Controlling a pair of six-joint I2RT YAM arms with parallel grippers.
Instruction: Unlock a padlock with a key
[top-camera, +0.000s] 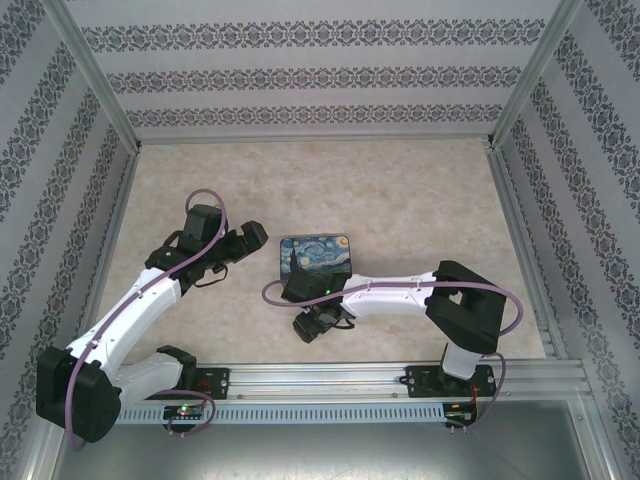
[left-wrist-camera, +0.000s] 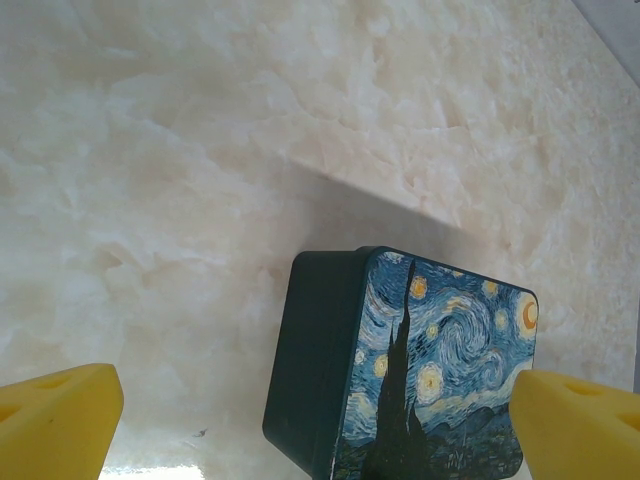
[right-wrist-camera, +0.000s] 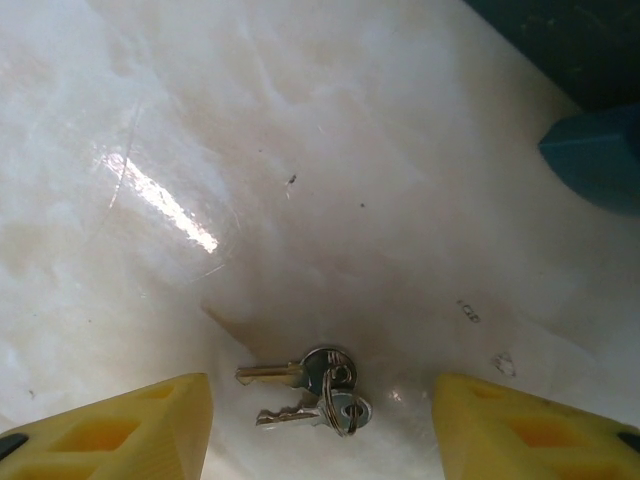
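On glossy marble (right-wrist-camera: 300, 150), ringed metal keys (right-wrist-camera: 315, 392) lie within the partly open right pincer (right-wrist-camera: 320, 405).

Left pincer (left-wrist-camera: 318, 425) spread wide; right pincer (right-wrist-camera: 320, 420) parted.

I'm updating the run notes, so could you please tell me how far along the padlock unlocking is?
Nothing looks done yet. In hand: the open right gripper straddles the keys, which lie ungripped on the table. The left gripper is open, facing the painted tin. Left: grasping a key, fitting it into the padlock and turning it.
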